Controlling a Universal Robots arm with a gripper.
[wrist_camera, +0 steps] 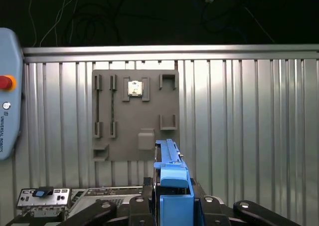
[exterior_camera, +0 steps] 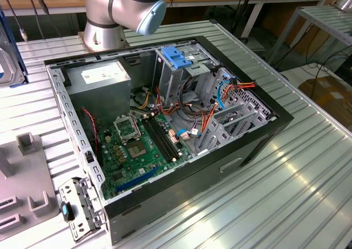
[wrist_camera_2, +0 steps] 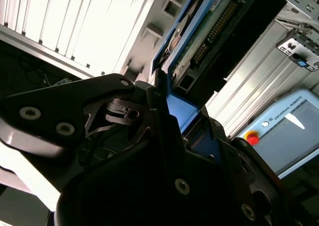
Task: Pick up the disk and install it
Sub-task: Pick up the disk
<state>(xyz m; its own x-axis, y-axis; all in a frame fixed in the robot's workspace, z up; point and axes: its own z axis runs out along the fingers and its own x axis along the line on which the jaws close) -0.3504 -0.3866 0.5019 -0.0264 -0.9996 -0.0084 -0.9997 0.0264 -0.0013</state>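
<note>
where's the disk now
The silver-grey metal disk with blue rails stands edge-on in the black hand, at the exterior view's far left, near the grey fixture plate.

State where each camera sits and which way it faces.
Exterior view: high off the arm, looking down into the open computer case; arm joint shows.
First wrist view: on the wrist, facing the grey fixture plate past gripper and disk.
Second wrist view: beside the gripper, facing along the disk.
Both wrist views share disk and pendant.

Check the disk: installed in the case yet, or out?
Out. In the first wrist view the disk sits edge-on in the gripper, the grey fixture plate behind it, not inside the computer case.
</note>
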